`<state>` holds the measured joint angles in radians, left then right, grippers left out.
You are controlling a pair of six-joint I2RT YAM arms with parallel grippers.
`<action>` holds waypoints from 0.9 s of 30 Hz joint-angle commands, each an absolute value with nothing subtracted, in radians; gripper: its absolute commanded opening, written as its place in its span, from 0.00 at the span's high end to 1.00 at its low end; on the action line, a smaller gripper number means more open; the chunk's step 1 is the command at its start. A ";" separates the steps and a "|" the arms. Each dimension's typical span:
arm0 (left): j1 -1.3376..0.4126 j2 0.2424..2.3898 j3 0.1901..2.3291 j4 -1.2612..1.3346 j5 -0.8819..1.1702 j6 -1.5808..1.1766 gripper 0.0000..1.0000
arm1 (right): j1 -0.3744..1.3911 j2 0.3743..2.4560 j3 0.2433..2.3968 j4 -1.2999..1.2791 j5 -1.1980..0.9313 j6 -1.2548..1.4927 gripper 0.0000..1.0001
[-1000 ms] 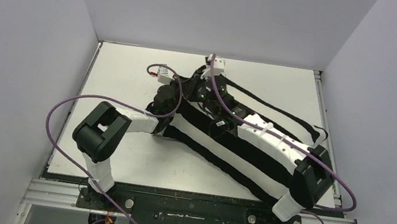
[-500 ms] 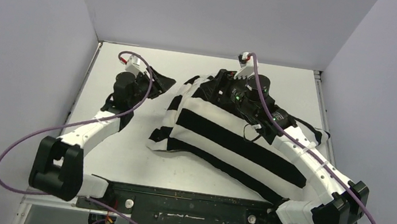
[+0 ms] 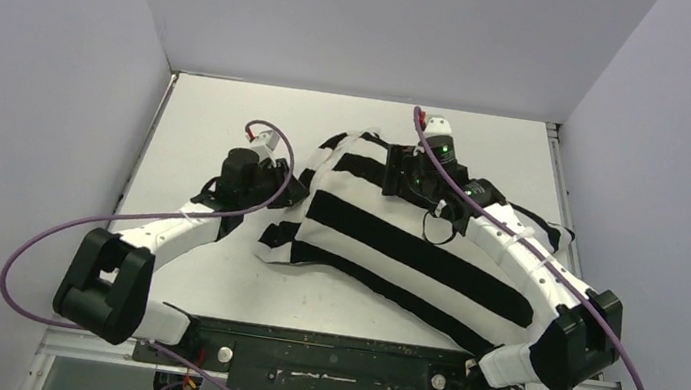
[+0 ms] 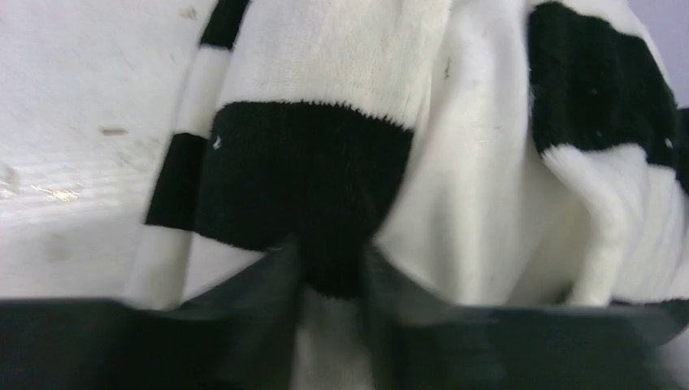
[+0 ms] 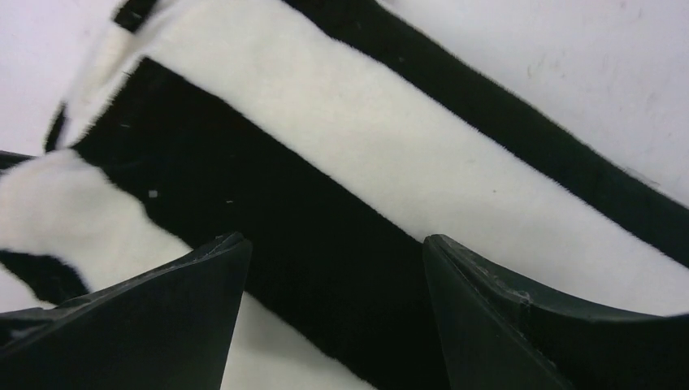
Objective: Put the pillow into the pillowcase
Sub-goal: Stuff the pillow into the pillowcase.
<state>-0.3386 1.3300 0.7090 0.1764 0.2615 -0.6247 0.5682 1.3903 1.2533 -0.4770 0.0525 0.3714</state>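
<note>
White table (image 3: 201,115), grey walls (image 3: 36,64). Striped pillowcase (image 3: 395,247) lies bulging centre-right; pillow not made out. Right gripper (image 5: 333,260) jaws wide apart over its far end; left gripper (image 4: 331,256) straddles a black fold at its left edge, grip unclear in blur.

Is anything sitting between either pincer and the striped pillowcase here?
Nothing visible. The right pincer hangs open directly over the pillowcase. A black fold of it lies between the fingers of the left pincer, but whether that fold is gripped is unclear.

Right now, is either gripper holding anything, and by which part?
Right gripper open, holding nothing. Left gripper straddles a black fold at the edge of the black-and-white striped fabric pillowcase; clamped or not cannot be told.
</note>
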 commanded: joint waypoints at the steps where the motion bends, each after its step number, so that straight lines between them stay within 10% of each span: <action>1: -0.369 1.418 0.712 0.382 0.321 -0.692 0.91 | 0.570 1.474 1.184 -0.419 0.057 0.361 0.26; 9: -0.463 1.256 1.210 -0.083 0.092 -0.529 1.00 | 0.574 1.564 1.145 -0.135 0.171 0.301 1.00; 18: -0.578 1.299 1.125 -0.162 -0.103 -0.407 1.00 | 0.555 1.605 1.204 0.087 0.057 0.246 1.00; 27: -0.565 1.449 0.984 0.377 0.160 -0.760 1.00 | 0.704 1.749 1.499 0.093 0.094 0.230 1.00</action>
